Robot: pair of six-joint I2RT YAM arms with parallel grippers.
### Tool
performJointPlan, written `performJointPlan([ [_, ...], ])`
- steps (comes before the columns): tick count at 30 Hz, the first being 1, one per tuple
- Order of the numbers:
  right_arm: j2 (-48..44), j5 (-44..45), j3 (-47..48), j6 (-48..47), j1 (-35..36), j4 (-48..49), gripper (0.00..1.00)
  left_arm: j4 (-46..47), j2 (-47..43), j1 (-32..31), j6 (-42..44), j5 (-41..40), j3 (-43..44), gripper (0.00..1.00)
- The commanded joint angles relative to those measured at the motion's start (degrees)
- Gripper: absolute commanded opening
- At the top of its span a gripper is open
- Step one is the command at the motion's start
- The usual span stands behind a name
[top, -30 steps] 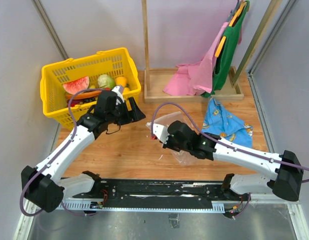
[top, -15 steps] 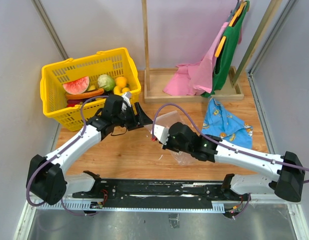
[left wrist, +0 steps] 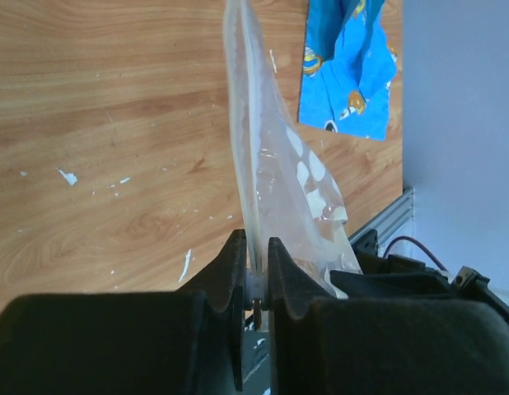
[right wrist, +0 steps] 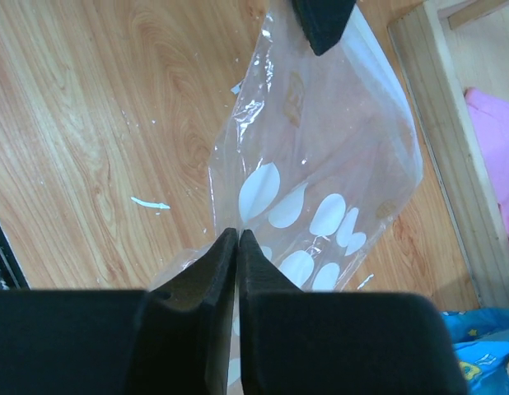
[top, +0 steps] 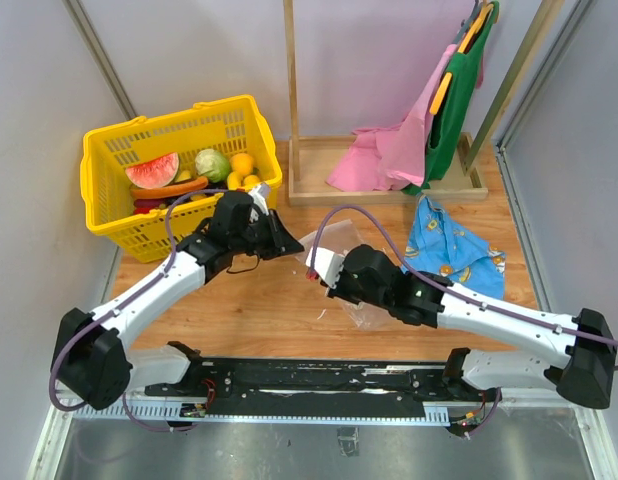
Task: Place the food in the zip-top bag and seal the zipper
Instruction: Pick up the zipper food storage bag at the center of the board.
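The clear zip-top bag [top: 336, 243] with white dots hangs lifted between both grippers at mid-table. My left gripper [top: 289, 243] is shut on its far-left edge; in the left wrist view the jaws [left wrist: 254, 247] pinch a stiff edge strip that looks like the zipper [left wrist: 240, 123], and the bag [left wrist: 279, 173] stands on edge beyond them. My right gripper [top: 315, 272] is shut on the bag's near edge [right wrist: 238, 234], with the dotted film [right wrist: 320, 164] spreading out ahead of it. The food [top: 213, 163] lies in the yellow basket: watermelon slice [top: 152, 170], green round piece, orange pieces [top: 243, 163].
The yellow basket [top: 109, 140] stands at the back left, close behind the left arm. A wooden rack base [top: 319, 190] with pink [top: 389, 150] and green cloths [top: 459, 90] is at the back. A blue patterned cloth [top: 449, 250] lies right of the bag.
The left gripper swung right from beside the basket to the bag and shut on its edge. The right gripper stayed shut on the bag, shifting slightly.
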Motion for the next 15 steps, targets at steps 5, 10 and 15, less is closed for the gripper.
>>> performJointPlan([
  [5, -6.0, 6.6, 2.1, 6.3, 0.3, -1.8, 0.38, -1.7, -5.3, -4.7, 9.9, -9.2, 7.8, 0.00],
  [10, -6.7, 5.3, 7.0, 9.6, -1.7, -5.5, 0.61, -2.3, -6.6, -6.2, 15.0, -11.6, 12.2, 0.00],
  [15, -6.4, 5.8, 13.3, 16.5, -5.6, -8.9, 0.71, -5.5, -6.0, -9.2, 23.6, -16.5, 17.4, 0.00],
])
